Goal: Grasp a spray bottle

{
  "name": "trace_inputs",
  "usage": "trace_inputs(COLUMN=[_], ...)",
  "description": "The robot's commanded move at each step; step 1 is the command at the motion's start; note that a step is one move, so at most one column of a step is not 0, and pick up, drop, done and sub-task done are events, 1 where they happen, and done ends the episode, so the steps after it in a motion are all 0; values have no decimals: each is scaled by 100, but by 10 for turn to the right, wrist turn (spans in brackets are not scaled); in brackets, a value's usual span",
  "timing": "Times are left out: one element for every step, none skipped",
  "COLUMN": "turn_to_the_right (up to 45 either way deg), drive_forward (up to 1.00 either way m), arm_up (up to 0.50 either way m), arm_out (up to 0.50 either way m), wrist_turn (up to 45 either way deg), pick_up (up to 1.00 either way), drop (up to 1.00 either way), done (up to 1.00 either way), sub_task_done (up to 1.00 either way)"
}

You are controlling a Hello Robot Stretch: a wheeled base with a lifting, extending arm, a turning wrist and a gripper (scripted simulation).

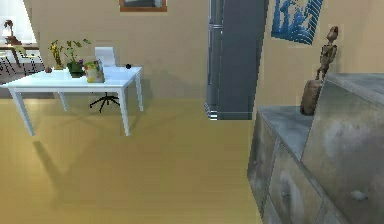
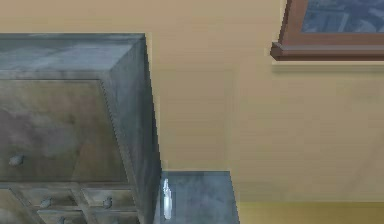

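Arm side view showing slim pale bottle (image 2: 165,196), likely the spray bottle, standing on low grey cabinet top (image 2: 205,195), just beside tall cabinet (image 2: 70,110). Grasp looking not yet done, with bottle sitting on surface. State of gripper: cannot tell. Remaining, by judgement: extending arm, lining up, taking bottle, lifting clear.

We count one white table (image 1: 60,82) at the far left, two leafy potted plants (image 1: 72,55) on it (a third pot beside them is harder to name) and one office chair (image 1: 105,58) behind. Then one tall grey cabinet (image 1: 235,60), one blue poster (image 1: 297,20), one wooden statue (image 1: 325,65) and one grey dresser (image 1: 300,160). In the arm side view: one pale bottle (image 2: 165,197), one framed picture (image 2: 330,30).
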Motion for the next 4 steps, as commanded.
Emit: trace_inputs(turn_to_the_right=[0,0,0,0], drive_forward=[0,0,0,0], arm_up=[48,0,0,0], arm_out=[0,28,0,0], wrist_turn=[0,0,450,450], pick_up=[0,0,0,0], drop=[0,0,0,0], done=[0,0,0,0], sub_task_done=[0,0,0,0])
